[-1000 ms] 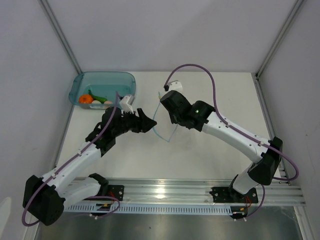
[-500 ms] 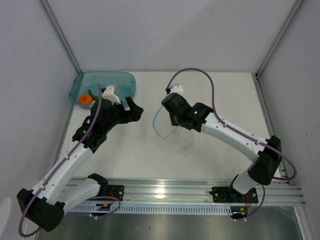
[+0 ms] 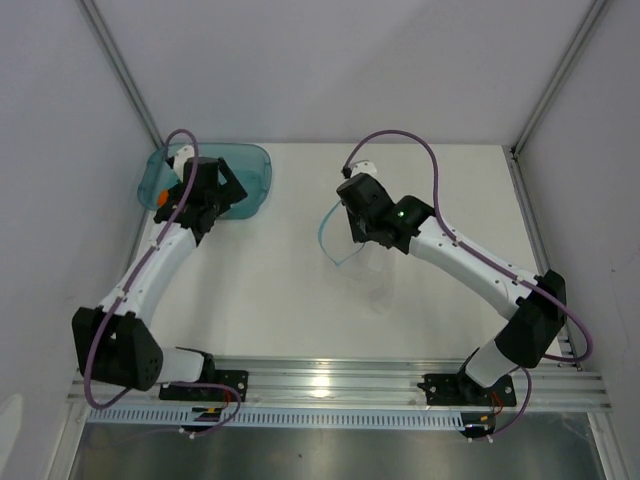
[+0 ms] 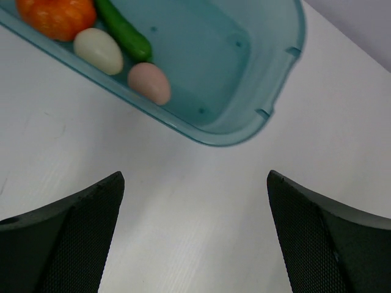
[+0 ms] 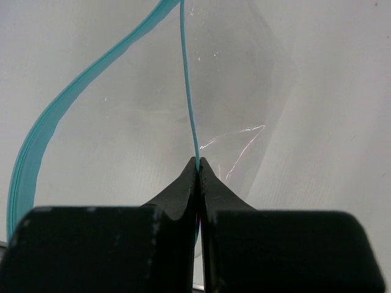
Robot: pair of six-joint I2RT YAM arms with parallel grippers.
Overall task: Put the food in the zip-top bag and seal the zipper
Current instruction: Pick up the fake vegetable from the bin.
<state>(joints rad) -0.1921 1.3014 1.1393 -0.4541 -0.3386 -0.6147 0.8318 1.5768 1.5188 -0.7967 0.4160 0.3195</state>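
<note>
Over the teal tub (image 4: 244, 73) at the table's (image 3: 300, 300) back-left, left tool (image 4: 195, 178) spread wide; food (image 4: 98, 50) lies in the tub. Right tool (image 5: 197, 162) pinching zipper (image 5: 187, 79), zip-top bag (image 5: 235, 79) gaping mid-table.

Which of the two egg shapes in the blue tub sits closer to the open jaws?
The pinkish egg; the white egg lies beyond it, beside the orange.

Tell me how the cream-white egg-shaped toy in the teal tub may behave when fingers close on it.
The cream-white egg-shaped toy looks smooth and rounded, so it may slip from the left fingers. With no flat side, it would probably roll if nudged, though the wall of the teal translucent plastic tub and slim green vegetable beside it may stop it.
</note>
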